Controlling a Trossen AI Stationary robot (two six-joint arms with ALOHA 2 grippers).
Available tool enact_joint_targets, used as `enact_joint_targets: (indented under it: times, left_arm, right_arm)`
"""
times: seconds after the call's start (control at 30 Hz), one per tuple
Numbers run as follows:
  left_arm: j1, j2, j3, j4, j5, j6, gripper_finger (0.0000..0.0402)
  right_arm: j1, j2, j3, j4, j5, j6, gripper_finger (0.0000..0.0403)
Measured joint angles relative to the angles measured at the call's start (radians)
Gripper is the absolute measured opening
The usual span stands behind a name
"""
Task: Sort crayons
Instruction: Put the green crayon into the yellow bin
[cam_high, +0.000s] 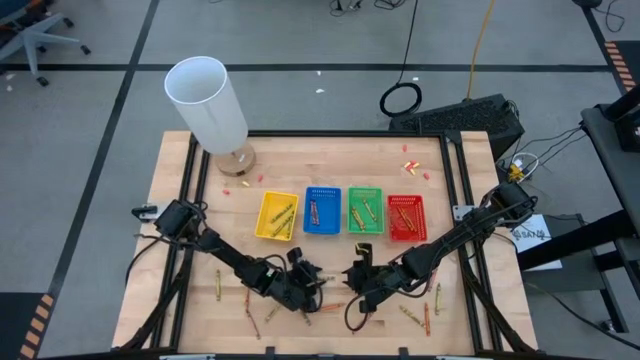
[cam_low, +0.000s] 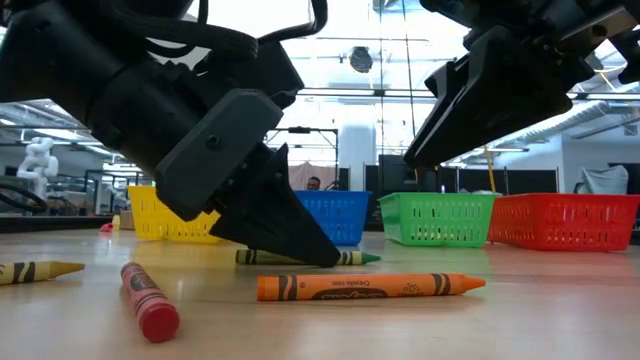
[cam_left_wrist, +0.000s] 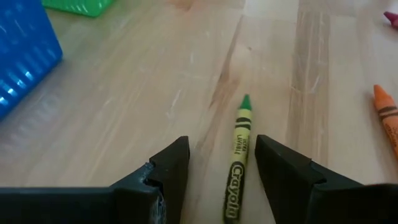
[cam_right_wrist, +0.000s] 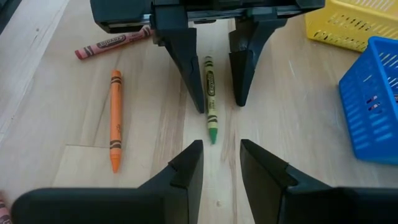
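Now, step in hand: the left hand (cam_right_wrist: 211, 68) is low over the worktop (cam_high: 460, 215), straddling a green crayon (cam_left_wrist: 237, 165) before a pinch.
Left hand state: spread, one finger on each side of the green crayon, neither pad visibly pressing it.
Green crayon: flat on the wood near the front middle, tip pointing towards the right hand.
Right hand: (cam_right_wrist: 219, 163) hovers just off the crayon's tip, facing the left one; partly spread and holding nothing.
Other crayons: an orange crayon (cam_right_wrist: 115, 119) lies beside the green one, a red one (cam_right_wrist: 112, 43) farther out; more lie scattered along the front edge.
Trays: yellow (cam_high: 276, 215), blue (cam_high: 322, 211), green (cam_high: 365, 210) and red (cam_high: 406, 217) stand in a row across the middle, each already holding a few sticks.
Next move: probably a close on the paper sleeve, a lift, then a carry to the green tray; the thin round stick may roll if one finger lands first.
Poor view: whether the left fingertips touch the wood is hard to tell from table height.
Surface: pale wooden planks inside a dark metal frame, with tiny pink scraps (cam_high: 248, 181) near a tall white cylinder (cam_high: 207, 103) on its back left.
Room: grey floor with dark tape lines, cables, an office chair; bright ceiling lights and shelving beyond.
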Motion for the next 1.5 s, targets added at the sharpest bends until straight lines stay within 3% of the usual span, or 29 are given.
enact_joint_targets:
  times: [0.33, 0.67, 0.73, 1.2, 1.5]
  left_arm:
    - [-0.004, -0.011, 0.001, -0.048, 0.047, 0.079, 0.0168]
    - [-0.013, -0.010, -0.001, -0.044, 0.092, 0.080, 0.0023]
    - [-0.013, -0.010, -0.002, -0.046, 0.097, 0.080, 0.0010]
    - [-0.014, -0.011, -0.005, -0.017, 0.079, 0.081, 0.0021]
    - [-0.014, -0.079, -0.010, -0.063, 0.100, 0.125, 0.0021]
  right_arm:
    - [0.000, 0.000, 0.000, 0.000, 0.000, -0.004, 0.0093]
    - [0.000, 0.000, 0.000, 0.000, 0.000, -0.004, 0.0093]
    - [0.000, 0.000, 0.000, 0.000, 0.000, -0.004, 0.0093]
    - [0.000, 0.000, 0.000, 0.000, 0.000, -0.004, 0.0093]
    - [0.000, 0.000, 0.000, -0.001, 0.000, -0.004, 0.0093]
